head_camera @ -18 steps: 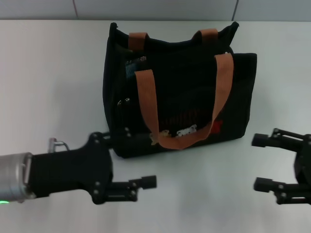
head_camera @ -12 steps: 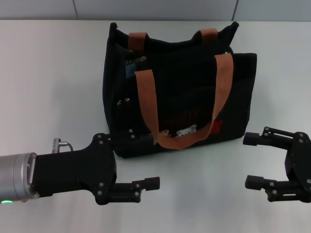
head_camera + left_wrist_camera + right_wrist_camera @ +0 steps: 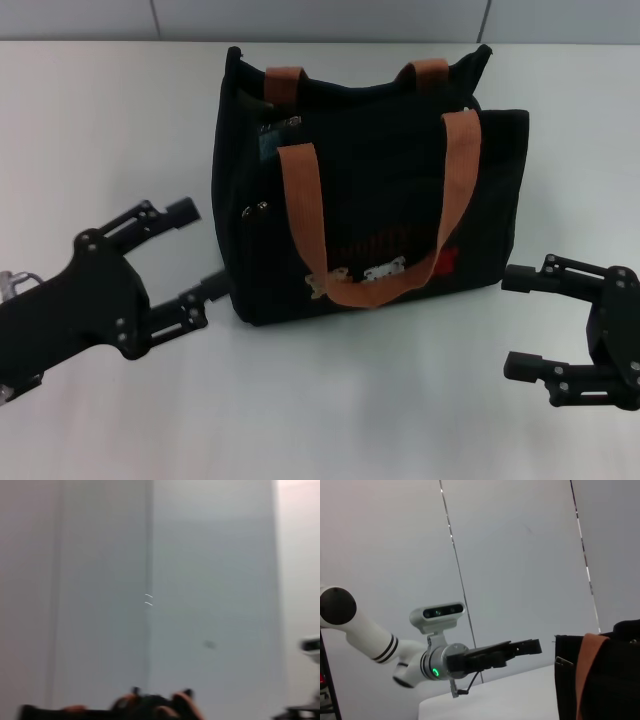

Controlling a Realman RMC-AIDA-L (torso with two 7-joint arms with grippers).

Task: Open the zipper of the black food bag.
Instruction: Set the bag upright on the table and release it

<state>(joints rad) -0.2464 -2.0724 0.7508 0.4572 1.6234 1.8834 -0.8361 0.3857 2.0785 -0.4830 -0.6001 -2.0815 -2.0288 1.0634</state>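
Note:
The black food bag (image 3: 370,190) stands upright mid-table, one of its two orange-brown handles drooping over the front face, which carries a tan patch and a red mark. The bag also shows in the right wrist view (image 3: 600,680) and as a dark blur in the left wrist view (image 3: 150,707). The zipper is hard to pick out against the black top; a small silver tab (image 3: 258,209) glints on the bag's left side. My left gripper (image 3: 200,250) is open just left of the bag, one finger close to its lower left corner. My right gripper (image 3: 515,322) is open at the bag's right, apart from it.
White tabletop (image 3: 100,130) surrounds the bag, with a pale panelled wall (image 3: 320,18) behind it. A blue item (image 3: 272,142) peeks out at the bag's top left. The right wrist view shows my left arm's gripper (image 3: 520,647) and its wrist camera (image 3: 437,615).
My left gripper swung from low in front of the bag up to its left side and turned. The right gripper crept slightly leftward. The bag stayed put.

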